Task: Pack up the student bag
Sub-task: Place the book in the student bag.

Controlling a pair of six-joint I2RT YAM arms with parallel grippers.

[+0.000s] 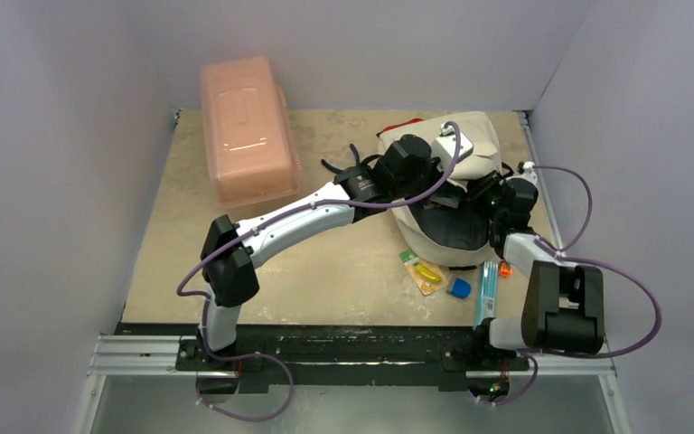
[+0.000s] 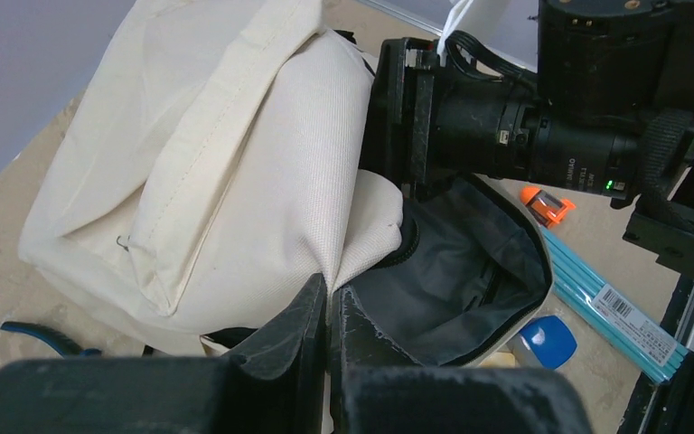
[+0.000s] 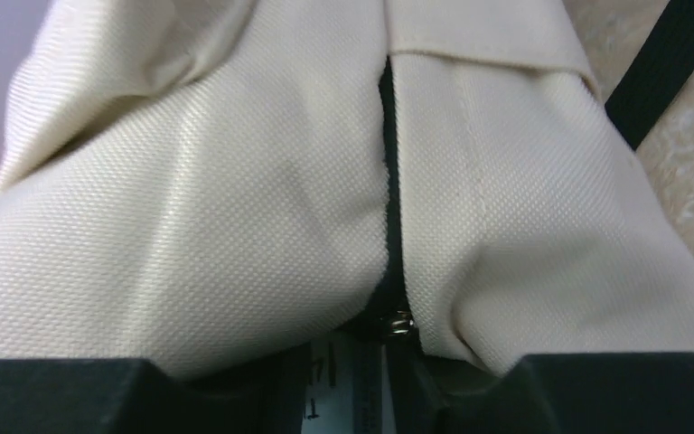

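The student bag (image 1: 475, 168), cream fabric with a dark lining, lies at the back right with its mouth gaping toward the near edge. In the left wrist view my left gripper (image 2: 332, 298) is shut on a fold of the bag's cream rim (image 2: 235, 163) beside the open dark pocket (image 2: 456, 280); it also shows in the top view (image 1: 436, 188). My right gripper (image 1: 493, 202) is pressed into the bag's right side. Its view is filled by cream fabric and a black zipper (image 3: 389, 181). The right gripper (image 3: 389, 362) is partly open at the zipper edge, its tips buried in cloth.
A pink plastic box (image 1: 246, 127) stands at the back left. In front of the bag lie a yellow packet (image 1: 425, 271), a blue eraser (image 1: 458, 287), a teal pen pack (image 1: 486, 291) and an orange sharpener (image 1: 504, 268). Black straps (image 1: 336, 166) trail left of the bag.
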